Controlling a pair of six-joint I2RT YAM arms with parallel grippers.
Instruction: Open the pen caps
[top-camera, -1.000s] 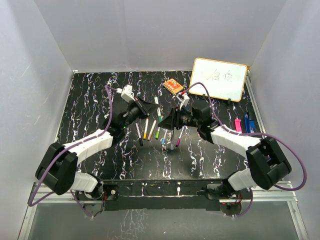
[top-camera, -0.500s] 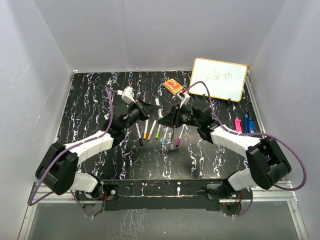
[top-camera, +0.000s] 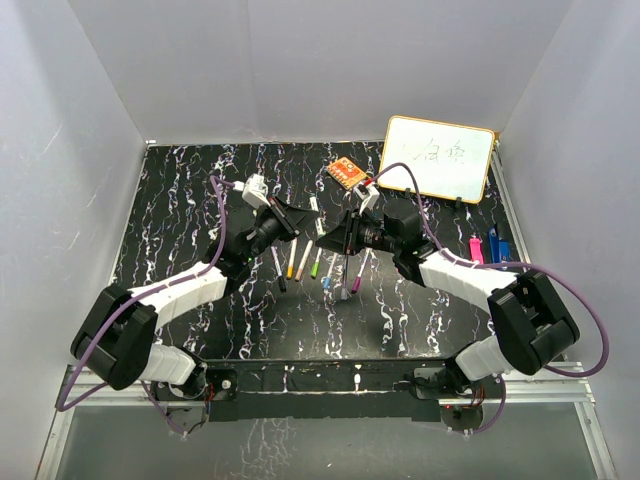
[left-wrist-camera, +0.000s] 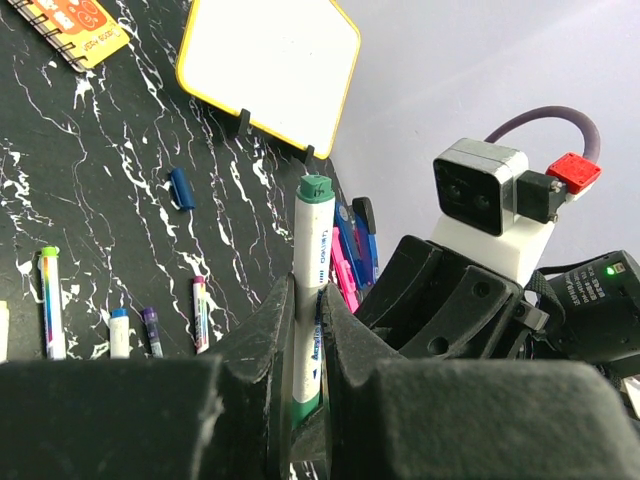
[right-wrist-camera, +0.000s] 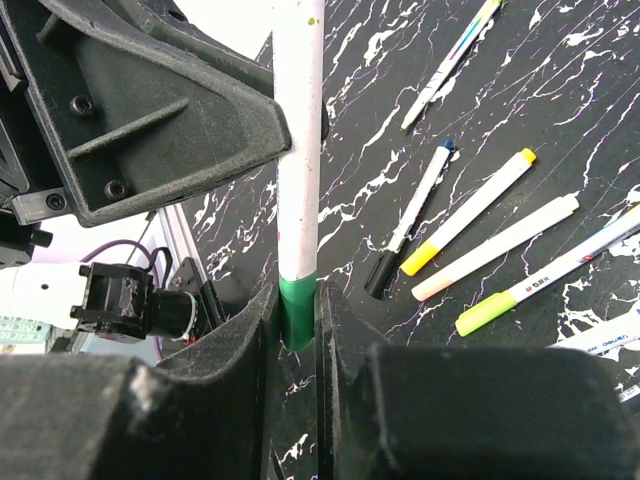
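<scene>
A white marker (left-wrist-camera: 315, 250) with a green cap (right-wrist-camera: 298, 305) is held between both arms above the table. My left gripper (left-wrist-camera: 308, 290) is shut on its white barrel, and its green far end (left-wrist-camera: 315, 187) sticks out past the fingers. My right gripper (right-wrist-camera: 295, 292) is shut on the green cap, and the barrel (right-wrist-camera: 298, 130) runs up past the left gripper's finger. In the top view the left gripper (top-camera: 298, 222) and the right gripper (top-camera: 328, 237) meet at this marker (top-camera: 314, 205). Several other capped markers (top-camera: 305, 262) lie below them. A loose dark blue cap (left-wrist-camera: 180, 188) lies on the table.
A yellow-framed whiteboard (top-camera: 438, 158) stands at the back right. An orange notebook (top-camera: 346, 172) lies left of it. Pink and blue clips (top-camera: 488, 248) lie at the right edge. Grey walls close in the black marbled table (top-camera: 180, 200).
The right gripper has closed on the green marker, with the left gripper still holding it. The markers on the table have not moved.
</scene>
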